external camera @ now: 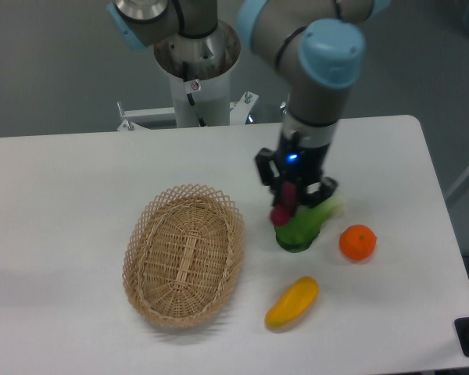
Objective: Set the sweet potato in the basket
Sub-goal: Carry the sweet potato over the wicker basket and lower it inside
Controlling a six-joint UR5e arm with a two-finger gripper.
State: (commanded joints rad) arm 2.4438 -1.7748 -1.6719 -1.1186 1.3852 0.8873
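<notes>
1. Nearest the camera lies a yellow fruit (291,303) on the table (70,180), apart from everything the task concerns; it needs no attention beyond not being knocked.
2. Further back, the gripper (286,208) points down with its fingers closed on the sweet potato (281,212), whose magenta body shows between them, seemingly held upright.
3. Directly under and just beside the grip sits a leafy green vegetable (305,226); whether the tuber touches it cannot be told from this view.
4. For the step in hand, carrying the tuber over, a straight lift seems wise first, so the lower end clears the greens without dragging them.
5. An orange (357,242) rests to the picture-right of the greens, away from the path, so it should pose no risk.
6. Picture-left of the gripper lies the basket (219,205), apparently empty, with its lacy rim near the gripper.
7. Travel should clear that rim, then stop over the middle of the weave.
8. Lowering close to the basket floor before opening should keep the slim tuber from bouncing out.
</notes>
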